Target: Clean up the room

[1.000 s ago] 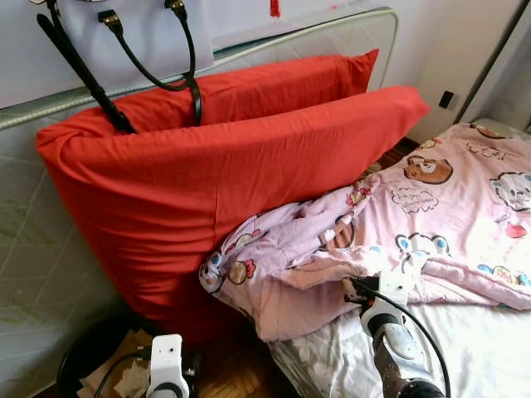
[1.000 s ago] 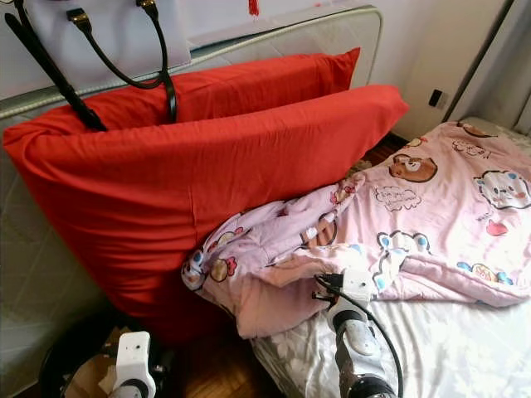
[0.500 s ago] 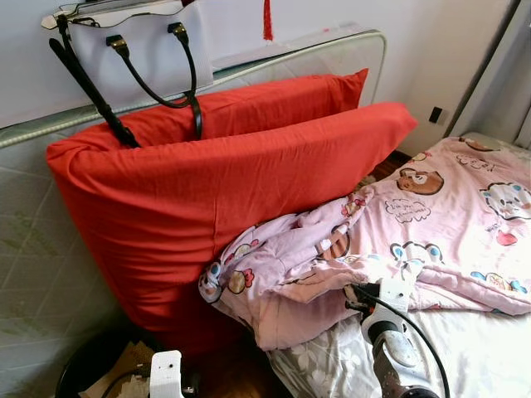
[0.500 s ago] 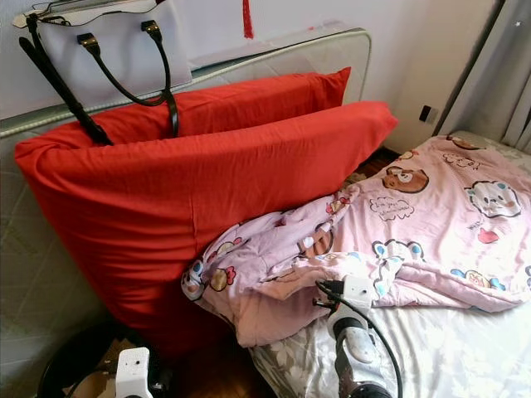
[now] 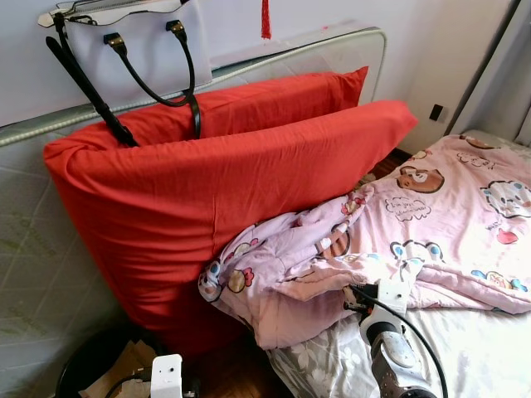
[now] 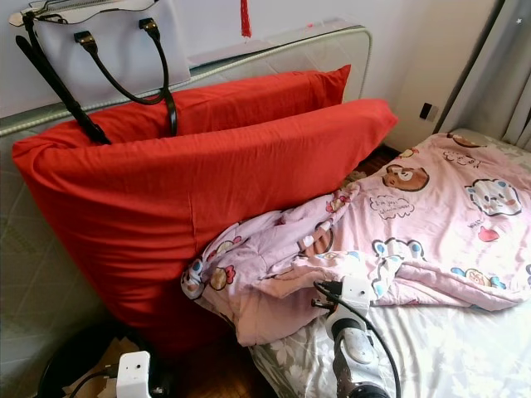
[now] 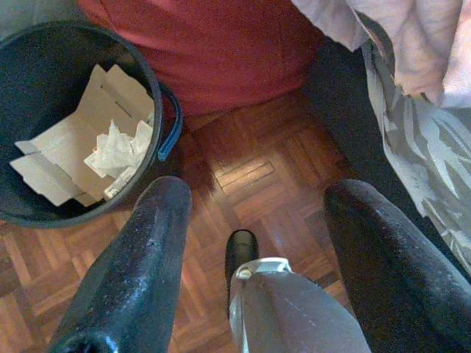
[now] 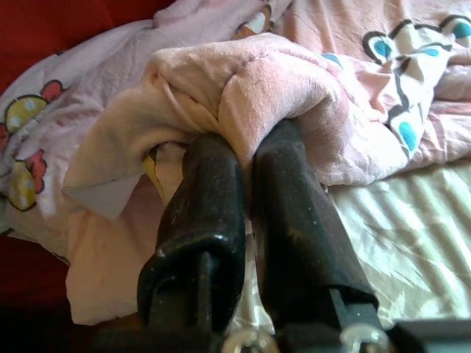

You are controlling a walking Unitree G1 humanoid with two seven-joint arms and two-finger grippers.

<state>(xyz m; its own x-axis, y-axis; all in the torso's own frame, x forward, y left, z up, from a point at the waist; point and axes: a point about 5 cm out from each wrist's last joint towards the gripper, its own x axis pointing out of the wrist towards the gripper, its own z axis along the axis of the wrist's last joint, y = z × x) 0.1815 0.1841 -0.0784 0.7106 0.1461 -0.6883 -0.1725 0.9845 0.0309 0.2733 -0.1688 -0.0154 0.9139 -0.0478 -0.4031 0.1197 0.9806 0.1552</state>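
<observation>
Bedding fills most of what we see: a bed with a pale grey leaf-patterned sheet (image 5: 489, 348) runs along our right, and a quilted grey-green upright mattress (image 5: 33, 274) stands against the wall on our left. Against that mattress leans one big red mattress (image 5: 207, 191), folded in two, reaching down to the wooden parquet floor (image 7: 257, 169). Over the bed's near edge and head end lies a pink cartoon-printed quilt (image 5: 431, 224), its bunched lilac corner spilling off the bed's edge and touching the red mattress. On top of the upright mattress sits a white handbag with black straps (image 5: 124, 41), the straps drooping onto the red mattress. Down on the floor, at the foot of the red mattress near the bed's corner, stands a round black waste bin (image 7: 15, 95) holding flattened cardboard (image 7: 88, 118) and crumpled white paper (image 7: 118, 147). Our right gripper (image 8: 246, 147) is at the bed's near edge, its two black fingers (image 8: 213, 191) pressed close together and pinching a thick fold of the pink quilt's hem, which bulges over the fingertips. Our left gripper (image 7: 254, 191) hangs low above the parquet beside the bin, its fingers spread wide apart with nothing between them.
</observation>
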